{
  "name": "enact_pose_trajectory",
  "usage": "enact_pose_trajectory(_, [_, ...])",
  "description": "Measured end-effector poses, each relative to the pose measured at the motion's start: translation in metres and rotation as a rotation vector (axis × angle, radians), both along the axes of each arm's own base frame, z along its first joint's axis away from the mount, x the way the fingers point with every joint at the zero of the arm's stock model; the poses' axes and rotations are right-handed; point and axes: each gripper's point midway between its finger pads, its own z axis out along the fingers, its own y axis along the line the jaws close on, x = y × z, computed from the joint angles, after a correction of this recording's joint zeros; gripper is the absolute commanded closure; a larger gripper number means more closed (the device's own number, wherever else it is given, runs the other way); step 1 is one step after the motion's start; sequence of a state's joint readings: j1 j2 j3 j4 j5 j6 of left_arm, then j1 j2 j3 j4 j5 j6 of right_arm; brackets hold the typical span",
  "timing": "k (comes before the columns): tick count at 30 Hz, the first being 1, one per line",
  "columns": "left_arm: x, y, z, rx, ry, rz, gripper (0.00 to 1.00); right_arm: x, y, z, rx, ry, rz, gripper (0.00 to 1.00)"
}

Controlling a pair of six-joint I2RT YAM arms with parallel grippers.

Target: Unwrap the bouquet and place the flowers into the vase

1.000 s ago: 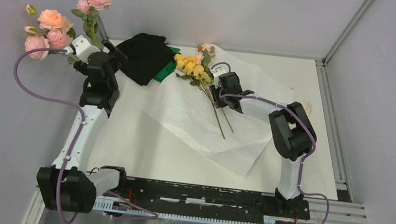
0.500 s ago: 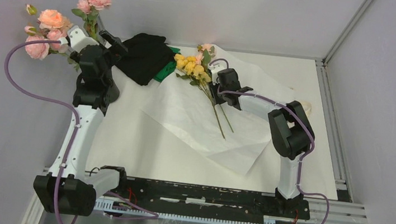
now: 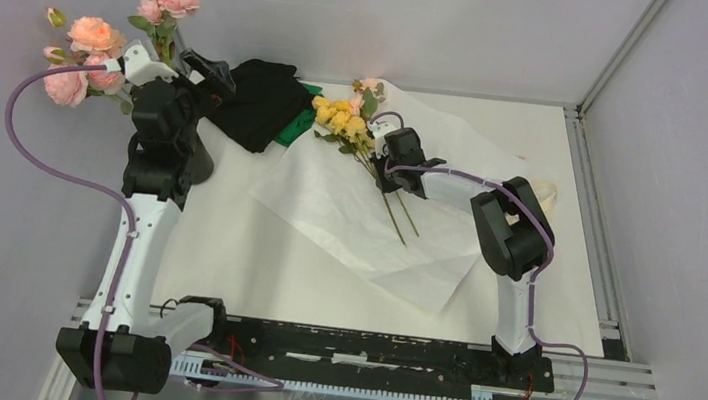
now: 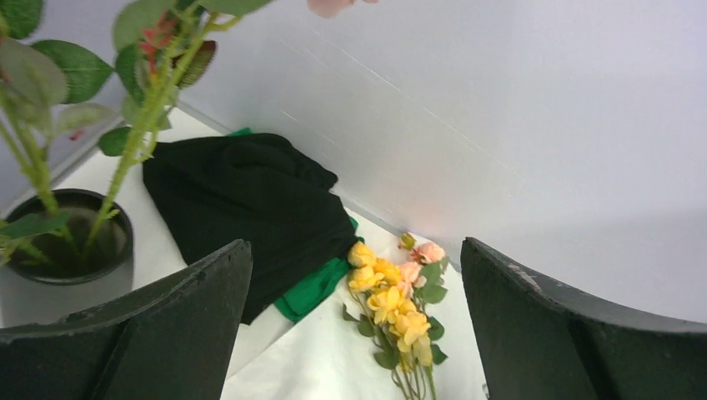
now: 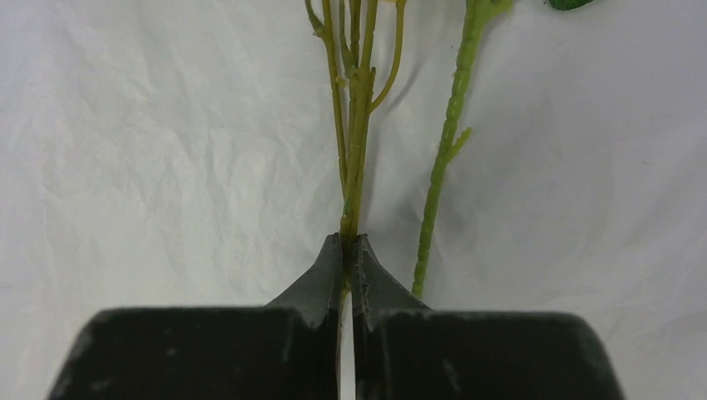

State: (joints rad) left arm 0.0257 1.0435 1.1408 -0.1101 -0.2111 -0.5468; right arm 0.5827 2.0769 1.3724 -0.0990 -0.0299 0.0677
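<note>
Nearest me, the white paper sheet [image 3: 357, 226] lies spread flat on the table [image 3: 242, 268]. On it the right gripper [image 3: 382, 155] has its jaws pressed together on one thin branching stem [image 5: 357, 167]. The right wrist view shows that pinch plainly, while from above the wrist covers it. That close view holds two stems: the pinched one and a knobbly second stem [image 5: 442, 167] just right of it, apart from the fingers. Both are cut off at the top edge.

Their heads show from above: the flowers [image 3: 344, 118], a yellow cluster with a pink bloom at its far end, lying on the sheet.

Farther left, the left gripper [image 3: 206, 67] hangs raised, jaws spread wide in the air. Its wrist view shows the vase [image 4: 83, 267], at the far left with green stems standing in it, its lower part cut off by a finger. From above, the left arm hides part of it.

The black-and-green cloth heap [image 3: 261, 99] sits between the vase and the flowers. Over the far-left corner I count five open pink and peach roses [image 3: 95, 35].
</note>
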Motion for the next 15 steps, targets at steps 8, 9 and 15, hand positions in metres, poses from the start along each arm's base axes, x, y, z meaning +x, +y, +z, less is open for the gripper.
enact_pose_trajectory(8, [0.023,-0.043,-0.029,-0.027,0.075,-0.176,0.00,0.000,0.000,0.000,0.004,0.001,-0.005,1.00])
enact_pose_trajectory(9, [0.028,-0.050,-0.037,-0.029,0.096,-0.200,0.00,0.000,0.000,0.001,0.003,0.000,-0.007,1.00])
enact_pose_trajectory(15, [0.043,-0.081,-0.077,-0.038,0.205,-0.308,0.00,-0.002,-0.004,0.015,0.000,-0.008,-0.012,1.00])
